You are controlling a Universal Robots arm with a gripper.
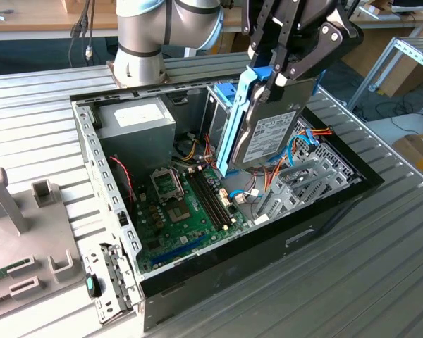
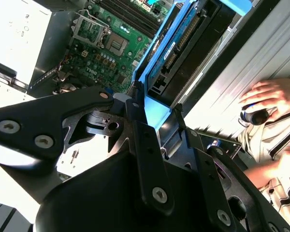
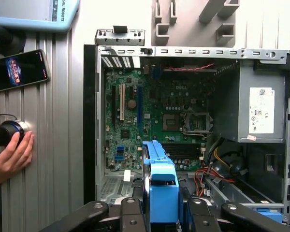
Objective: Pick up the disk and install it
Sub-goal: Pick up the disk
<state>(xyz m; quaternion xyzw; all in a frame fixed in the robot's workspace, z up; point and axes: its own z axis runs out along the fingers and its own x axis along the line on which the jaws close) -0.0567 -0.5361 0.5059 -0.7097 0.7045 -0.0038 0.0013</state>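
One disk (image 1: pixel 271 137), blue-railed, hangs tilted in my pincer (image 1: pixel 275 74), which is clamped on its upper end, upper centre of the exterior view. I note it above the open computer case (image 1: pixel 268 243), to the exterior view's right of the motherboard (image 1: pixel 173 211). A person's hand (image 3: pixel 9 153) lies on the desk (image 1: pixel 366 282) beside the case.

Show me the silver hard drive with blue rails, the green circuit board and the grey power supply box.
Silver hard drive with blue rails (image 1: pixel 271 137): exterior view, its white label.
Green circuit board (image 3: pixel 154 104): first wrist view, its middle.
Grey power supply box (image 1: pixel 137 114): exterior view, its white label.
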